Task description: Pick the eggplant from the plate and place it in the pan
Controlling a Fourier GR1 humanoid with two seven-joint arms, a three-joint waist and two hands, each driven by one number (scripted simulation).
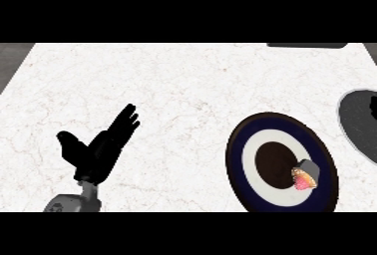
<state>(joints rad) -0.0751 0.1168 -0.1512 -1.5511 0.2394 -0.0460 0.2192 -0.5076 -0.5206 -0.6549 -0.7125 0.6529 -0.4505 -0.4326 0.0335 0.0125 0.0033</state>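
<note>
A round plate (243, 149) with a dark blue rim, a white ring and a dark centre lies at the lower right of the counter. On its right half rests a small piece, grey on top and pink-orange below, which I take for the eggplant (304, 176). The grey pan (358, 124) shows partly at the right edge, just beyond the plate. My left hand (99, 149) stands open at the lower left, fingers straight and pointing up to the right, far from the plate. A black bit of the right hand shows at the right edge, over the pan.
A white marble counter (184, 84) fills the view. A dark flat object (305, 45) sits at the far right edge of the counter. Grey floor (11, 60) shows past the counter's left edge.
</note>
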